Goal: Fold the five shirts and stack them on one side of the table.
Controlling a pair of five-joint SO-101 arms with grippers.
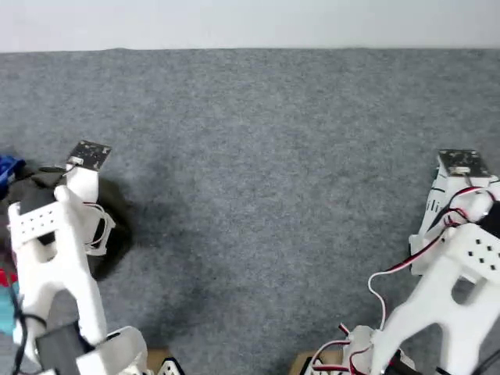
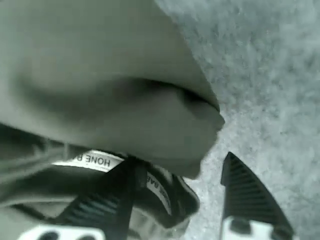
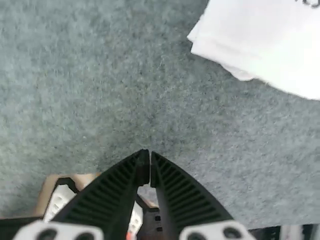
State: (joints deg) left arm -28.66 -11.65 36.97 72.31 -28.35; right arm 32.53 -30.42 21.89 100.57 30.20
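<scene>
A dark grey shirt (image 2: pixel 100 85) with a white neck label bulges up close in the left wrist view. My left gripper (image 2: pixel 180 167) is open right at it: one ribbed finger (image 2: pixel 107 200) lies against the cloth by the label, the other finger (image 2: pixel 245 192) stands free over the carpet. From above, the dark shirt (image 1: pixel 113 234) shows under the left arm (image 1: pixel 58 234) near the table's left edge. My right gripper (image 3: pixel 146 156) is shut on nothing, low over bare carpet. A folded white shirt (image 3: pixel 265 40) lies a little beyond it.
Grey carpet (image 1: pixel 266 156) covers the table. Blue cloth (image 1: pixel 6 168) and red and teal cloth (image 1: pixel 6 293) peek in at the left edge beside the left arm. The right arm (image 1: pixel 453 266) stands at the right edge. A pale wall runs along the far side.
</scene>
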